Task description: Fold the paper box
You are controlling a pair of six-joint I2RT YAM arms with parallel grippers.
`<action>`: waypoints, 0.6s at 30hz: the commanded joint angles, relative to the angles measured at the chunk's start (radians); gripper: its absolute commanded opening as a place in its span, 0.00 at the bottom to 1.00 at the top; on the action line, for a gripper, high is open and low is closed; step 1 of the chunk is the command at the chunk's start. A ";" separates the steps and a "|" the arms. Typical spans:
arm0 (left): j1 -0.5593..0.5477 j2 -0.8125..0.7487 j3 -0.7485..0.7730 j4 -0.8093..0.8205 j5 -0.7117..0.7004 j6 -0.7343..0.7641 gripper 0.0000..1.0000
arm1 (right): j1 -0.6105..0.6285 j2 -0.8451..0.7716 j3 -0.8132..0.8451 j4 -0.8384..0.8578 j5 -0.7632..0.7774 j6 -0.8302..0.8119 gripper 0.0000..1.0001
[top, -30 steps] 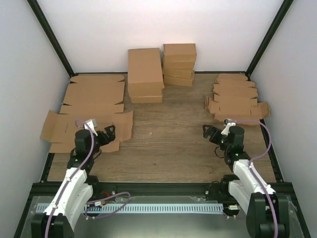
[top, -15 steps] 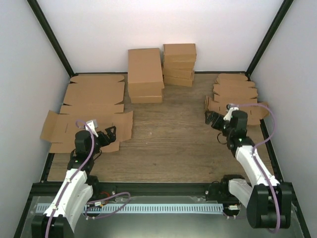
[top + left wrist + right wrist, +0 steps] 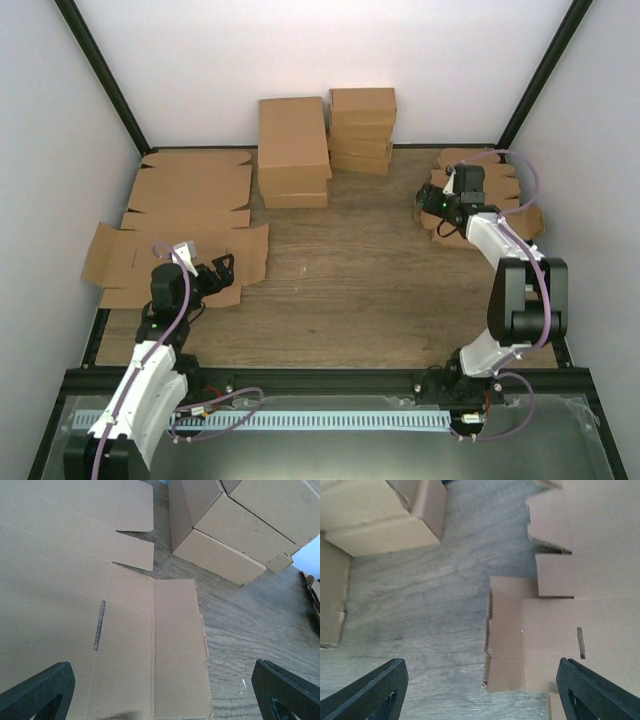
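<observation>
- Meanwhile, on the left nothing has shifted. The left gripper (image 3: 213,272) hangs low over the big flat cardboard sheets (image 3: 185,200), just where it was a second ago. The left arm (image 3: 150,360) rises steeply from its base, and the wrist tips down toward the sheet.
- Its jaws stand wide apart, with only cardboard and the bare table (image 3: 340,300) showing between them. We read it as open and holding nothing.
- At the back, in the middle, the finished boxes (image 3: 293,150) sit in two stacks.
- On the right comes the change. The right arm (image 3: 520,290) has swung away from the near side of the table and stretched far out. The right gripper (image 3: 432,208) now sits at the left edge of the pile of small flat blanks (image 3: 480,185).
- The paper box (image 3: 555,630) is the blank right under that wrist camera. It belongs to the pile and lies flat and unfolded at the far right of the table, with its end flap between the fingers' line of approach.
- Those jaws are spread, one over bare wood and one over the blank, and nothing is pinched between them.
- We take this to mean the pick-up is about to begin and no folding is done yet.
</observation>
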 commanded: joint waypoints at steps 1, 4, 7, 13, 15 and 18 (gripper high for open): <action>-0.003 -0.003 -0.009 0.023 -0.007 -0.001 1.00 | 0.003 0.062 0.081 -0.085 0.027 -0.042 0.84; -0.002 -0.003 -0.009 0.022 -0.009 -0.001 1.00 | 0.003 0.075 0.073 -0.072 0.042 -0.043 0.83; -0.002 0.001 -0.010 0.023 -0.012 -0.004 1.00 | 0.003 0.107 0.084 -0.081 0.060 -0.043 0.72; -0.002 0.018 -0.006 0.025 -0.017 -0.006 1.00 | 0.002 0.162 0.117 -0.092 0.044 -0.039 0.53; -0.002 0.022 -0.006 0.024 -0.019 -0.007 1.00 | 0.002 0.178 0.129 -0.096 0.044 -0.044 0.49; -0.002 0.023 -0.004 0.025 -0.021 -0.007 1.00 | 0.002 0.202 0.153 -0.103 0.047 -0.055 0.48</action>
